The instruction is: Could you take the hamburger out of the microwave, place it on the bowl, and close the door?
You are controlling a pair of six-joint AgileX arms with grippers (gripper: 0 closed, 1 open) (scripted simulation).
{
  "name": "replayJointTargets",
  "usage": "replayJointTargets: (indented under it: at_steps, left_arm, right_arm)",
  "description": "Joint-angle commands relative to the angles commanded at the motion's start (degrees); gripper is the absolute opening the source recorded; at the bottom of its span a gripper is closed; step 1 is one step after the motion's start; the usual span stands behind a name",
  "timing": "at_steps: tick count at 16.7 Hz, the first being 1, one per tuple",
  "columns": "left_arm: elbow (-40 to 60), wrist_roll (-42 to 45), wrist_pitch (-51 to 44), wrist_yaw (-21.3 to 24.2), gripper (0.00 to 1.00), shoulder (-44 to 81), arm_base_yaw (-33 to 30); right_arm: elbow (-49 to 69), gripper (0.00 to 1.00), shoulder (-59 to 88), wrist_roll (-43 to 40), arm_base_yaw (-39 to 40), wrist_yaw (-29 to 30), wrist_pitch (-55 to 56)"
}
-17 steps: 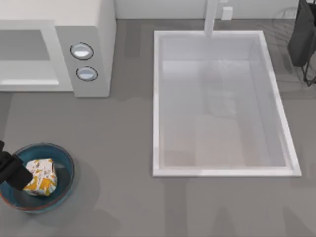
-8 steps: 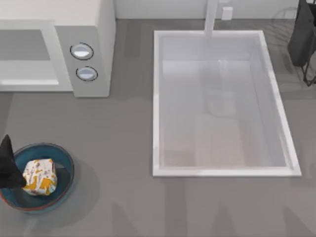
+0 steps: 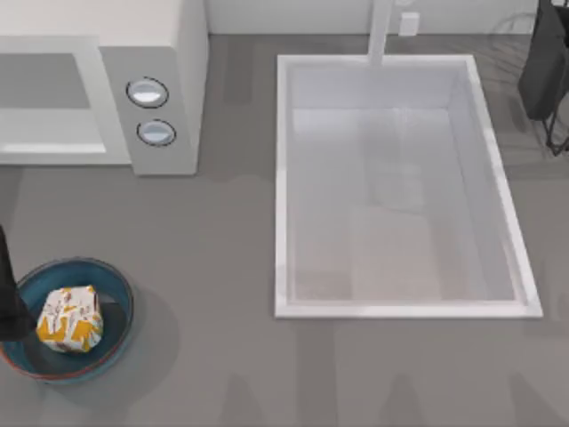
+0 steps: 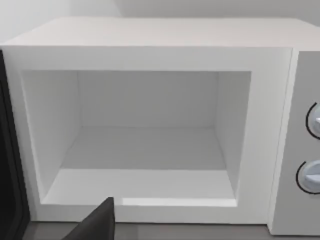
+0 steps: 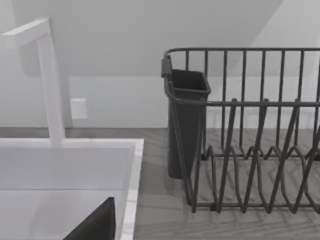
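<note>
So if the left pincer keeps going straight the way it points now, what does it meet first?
Probably the microwave: the left wrist view looks straight into its open, empty cavity, likely reaching the back wall, though depth is unclear.

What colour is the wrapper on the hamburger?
The hamburger is white-cream with orange-yellow patches, clearest in the top view.

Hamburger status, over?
Hamburger sits in bowl. Left gripper beside bowl's left rim. Microwave cavity empty, door open.

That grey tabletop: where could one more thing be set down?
Bare grey table lies between the blue bowl holding the wrapped hamburger, the white microwave and the white sink. The bowl's corner is crowded by the left arm.
</note>
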Motion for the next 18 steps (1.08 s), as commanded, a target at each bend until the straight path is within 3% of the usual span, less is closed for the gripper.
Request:
replayJointTargets:
  at_steps: [2, 15, 18]
  left_arm:
    - [0.0, 0.0, 0.0, 0.0, 1.0, 0.0, 0.0]
    - [0.0, 0.0, 0.0, 0.0, 0.02, 0.0, 0.0]
    - [0.0, 0.0, 0.0, 0.0, 0.0, 0.0, 0.0]
  right_arm:
    - [0.0, 1.0, 0.0, 0.0, 0.0, 0.0, 0.0]
    - [0.0, 1.0, 0.0, 0.0, 0.0, 0.0, 0.0]
    - [0.0, 1.0, 0.0, 0.0, 0.0, 0.0, 0.0]
